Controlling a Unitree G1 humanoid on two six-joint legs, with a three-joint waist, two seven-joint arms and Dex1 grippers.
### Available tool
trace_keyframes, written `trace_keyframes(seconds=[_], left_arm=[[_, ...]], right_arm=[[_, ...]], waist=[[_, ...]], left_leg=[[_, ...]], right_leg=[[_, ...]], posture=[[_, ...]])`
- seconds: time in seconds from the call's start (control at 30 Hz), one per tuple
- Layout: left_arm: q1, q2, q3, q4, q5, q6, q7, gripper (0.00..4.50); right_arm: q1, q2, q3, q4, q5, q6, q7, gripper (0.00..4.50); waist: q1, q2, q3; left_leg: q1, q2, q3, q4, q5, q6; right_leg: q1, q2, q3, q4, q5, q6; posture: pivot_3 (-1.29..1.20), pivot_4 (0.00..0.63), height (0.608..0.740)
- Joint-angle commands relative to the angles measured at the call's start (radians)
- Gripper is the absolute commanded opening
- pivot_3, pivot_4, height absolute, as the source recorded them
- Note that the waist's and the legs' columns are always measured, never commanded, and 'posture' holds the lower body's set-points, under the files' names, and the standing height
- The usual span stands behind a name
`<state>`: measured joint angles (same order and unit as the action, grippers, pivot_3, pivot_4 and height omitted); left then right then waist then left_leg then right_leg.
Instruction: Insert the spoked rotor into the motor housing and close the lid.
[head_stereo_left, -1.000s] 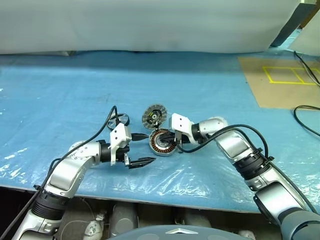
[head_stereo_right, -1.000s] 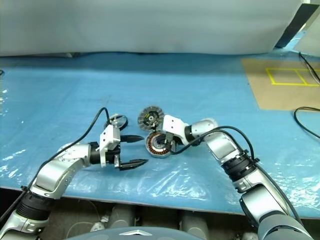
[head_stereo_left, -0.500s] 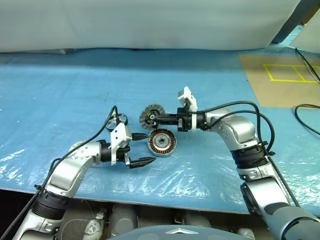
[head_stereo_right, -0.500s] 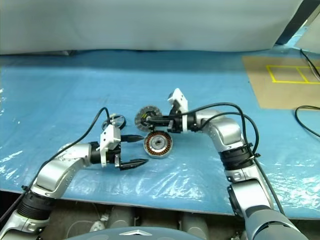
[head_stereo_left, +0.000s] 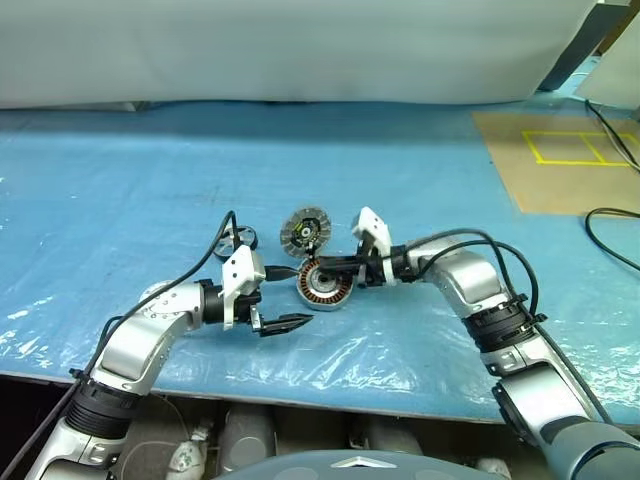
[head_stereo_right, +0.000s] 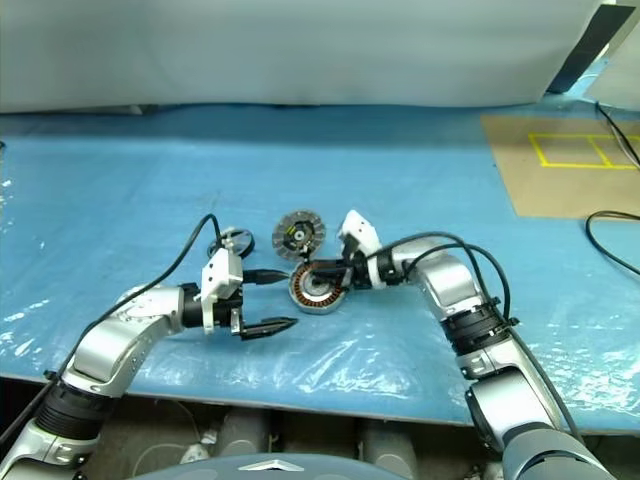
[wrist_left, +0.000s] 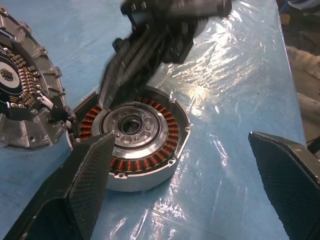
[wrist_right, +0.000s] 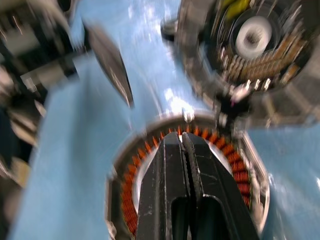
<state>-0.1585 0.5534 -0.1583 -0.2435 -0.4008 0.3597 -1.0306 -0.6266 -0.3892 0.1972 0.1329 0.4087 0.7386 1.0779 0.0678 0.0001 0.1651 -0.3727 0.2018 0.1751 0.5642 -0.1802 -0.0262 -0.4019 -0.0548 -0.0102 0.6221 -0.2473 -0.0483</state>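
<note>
Bench (head_stereo_left: 120, 170) covered w/ blue sheet, clear plastic film over it, wrinkled and glaring near front edge (head_stereo_left: 350, 360). Far side: pale grey-white cloth backdrop (head_stereo_left: 300, 50) runs full width, a dark diagonal strip (head_stereo_left: 585, 45) at the far right corner. Right part of bench: tan board (head_stereo_left: 560, 175) w/ yellow taped rectangles (head_stereo_left: 580, 148), black cables (head_stereo_left: 610, 225) looping across it; light even, soft, no hard shadows.

Table (head_stereo_left: 120, 180) covered by a blue plastic sheet, crinkled and glossy along the lower edge. White cloth backdrop (head_stereo_left: 300, 50) spans the top of the frame. Brown board (head_stereo_left: 560, 175) at upper right bears yellow taped rectangles (head_stereo_left: 585, 148). Black cable (head_stereo_left: 612, 228) loops at right edge.
</note>
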Motion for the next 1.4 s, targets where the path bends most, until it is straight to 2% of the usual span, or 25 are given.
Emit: trace_keyframes(seconds=[0.03,0.13,0.23,0.3,0.43,0.53,0.67,0.73,0.83,0.97,1.07,1.17,1.2,1.23,1.33,1.4], left_arm=[[-0.010,0.004,0.011,-0.018,-0.014,-0.005,-0.005,4.50],[-0.007,0.005,0.009,-0.012,-0.011,-0.012,-0.010,4.50],[-0.002,0.005,0.008,-0.012,-0.010,-0.014,-0.011,4.50],[-0.001,0.004,0.007,-0.012,-0.010,-0.014,-0.011,4.50],[-0.004,0.004,0.010,-0.007,-0.010,-0.017,-0.010,4.50],[-0.005,0.005,0.012,-0.003,-0.010,-0.019,-0.011,4.50],[-0.004,0.003,0.013,0.002,-0.011,-0.023,-0.014,4.50],[-0.003,0.003,0.013,0.004,-0.011,-0.025,-0.016,4.50],[-0.002,0.003,0.012,0.006,-0.010,-0.028,-0.019,4.50],[-0.002,-0.001,0.006,0.009,-0.007,-0.033,-0.017,4.50],[-0.001,0.000,0.008,0.009,-0.007,-0.036,-0.018,4.50],[0.000,0.005,0.016,0.008,-0.012,-0.035,-0.020,4.50],[0.002,0.006,0.017,0.008,-0.013,-0.036,-0.020,4.50],[0.003,0.008,0.019,0.009,-0.013,-0.036,-0.021,4.50],[0.003,0.011,0.021,0.010,-0.017,-0.034,-0.023,4.50],[0.000,0.012,0.020,0.013,-0.017,-0.034,-0.023,4.50]], right_arm=[[-0.040,0.010,-0.078,-0.055,0.087,0.065,-0.013,0.03],[-0.011,-0.009,0.000,-0.082,0.024,0.043,-0.021,0.03],[0.071,-0.117,0.258,-0.062,-0.245,-0.177,-0.011,0.03],[0.103,-0.152,0.343,-0.012,-0.342,-0.260,-0.016,0.03],[0.102,-0.134,0.277,-0.007,-0.279,-0.236,0.015,0.03],[0.061,-0.090,0.196,0.011,-0.220,-0.188,0.002,0.03],[-0.025,-0.009,0.009,-0.025,-0.016,-0.037,0.011,0.03],[-0.032,0.000,-0.022,-0.081,0.045,0.018,0.025,0.03],[0.012,-0.033,0.070,-0.136,-0.014,-0.012,0.043,0.03],[0.084,-0.104,0.315,0.046,-0.313,-0.223,-0.024,0.03],[0.144,-0.167,0.386,0.060,-0.384,-0.351,0.033,0.03],[0.133,-0.134,0.307,0.033,-0.303,-0.307,0.031,0.03],[0.122,-0.117,0.269,0.023,-0.260,-0.274,0.033,0.03],[0.099,-0.089,0.207,0.011,-0.191,-0.216,0.034,0.03],[0.037,-0.046,0.085,-0.008,-0.068,-0.105,0.038,0.03],[0.013,-0.030,0.039,-0.021,-0.027,-0.064,0.032,0.03]], waist=[[0.001,0.000,0.000],[0.002,0.000,0.000],[0.004,0.000,0.000],[0.003,0.002,-0.001],[0.001,0.001,-0.002],[0.001,0.001,-0.002],[0.000,0.001,-0.001],[0.001,0.001,-0.001],[0.002,0.001,-0.002],[0.002,0.002,-0.001],[0.001,0.004,-0.005],[0.007,0.004,-0.005],[0.007,0.003,-0.005],[0.007,0.002,-0.004],[0.001,0.001,-0.003],[0.000,0.001,-0.003]], left_leg=[[-0.002,0.000,0.000,0.000,0.001,0.001],[-0.003,0.002,0.001,-0.002,0.002,0.002],[-0.004,0.003,0.001,-0.002,0.001,0.001],[-0.006,0.002,0.000,-0.001,-0.001,-0.003],[0.008,0.002,0.000,-0.002,-0.002,-0.002],[0.011,0.001,0.000,-0.002,-0.002,-0.001],[0.006,0.001,0.000,-0.001,-0.002,-0.002],[-0.001,0.001,0.000,0.000,-0.001,-0.001],[-0.004,0.002,0.000,0.000,0.001,0.001],[-0.005,0.003,0.000,-0.002,0.000,0.000],[0.000,0.000,0.000,-0.002,-0.002,-0.003],[0.018,0.001,0.000,-0.004,-0.004,0.000],[0.023,0.000,0.000,-0.004,-0.004,0.001],[0.026,0.000,-0.001,-0.004,-0.004,0.001],[0.023,0.000,-0.003,-0.004,-0.004,0.001],[0.017,0.000,-0.003,-0.002,-0.004,0.001]], right_leg=[[-0.001,0.001,0.000,0.000,0.000,0.000],[-0.002,0.001,-0.003,0.000,0.000,0.000],[-0.002,0.001,-0.006,0.000,0.000,0.000],[-0.001,0.001,-0.009,-0.002,0.000,0.000],[0.011,0.000,-0.007,-0.004,-0.004,-0.001],[0.015,-0.001,-0.006,-0.004,-0.004,-0.001],[0.009,0.000,-0.006,-0.002,-0.004,-0.002],[0.002,0.000,-0.005,0.001,-0.004,-0.002],[-0.001,0.001,-0.007,0.001,-0.002,0.001],[-0.001,0.001,-0.011,0.000,-0.002,0.001],[0.005,-0.001,-0.008,0.000,-0.004,-0.002],[0.023,-0.003,-0.009,-0.004,-0.009,0.001],[0.028,-0.004,-0.008,-0.005,-0.013,0.008],[0.031,-0.004,-0.008,-0.005,-0.013,0.008],[0.027,-0.004,-0.007,-0.005,-0.012,0.007],[0.019,-0.004,-0.007,-0.002,-0.007,-0.001]], posture=[[0.00,0.150,0.740],[0.00,0.150,0.740],[0.00,0.150,0.740],[0.00,0.150,0.740],[0.00,0.150,0.740],[0.00,0.150,0.740],[0.00,0.150,0.740],[0.00,0.150,0.740],[0.00,0.150,0.740],[0.00,0.150,0.740],[0.00,0.150,0.740],[0.00,0.150,0.740],[0.00,0.150,0.740],[0.00,0.150,0.740],[0.00,0.150,0.740],[0.00,0.150,0.740]])
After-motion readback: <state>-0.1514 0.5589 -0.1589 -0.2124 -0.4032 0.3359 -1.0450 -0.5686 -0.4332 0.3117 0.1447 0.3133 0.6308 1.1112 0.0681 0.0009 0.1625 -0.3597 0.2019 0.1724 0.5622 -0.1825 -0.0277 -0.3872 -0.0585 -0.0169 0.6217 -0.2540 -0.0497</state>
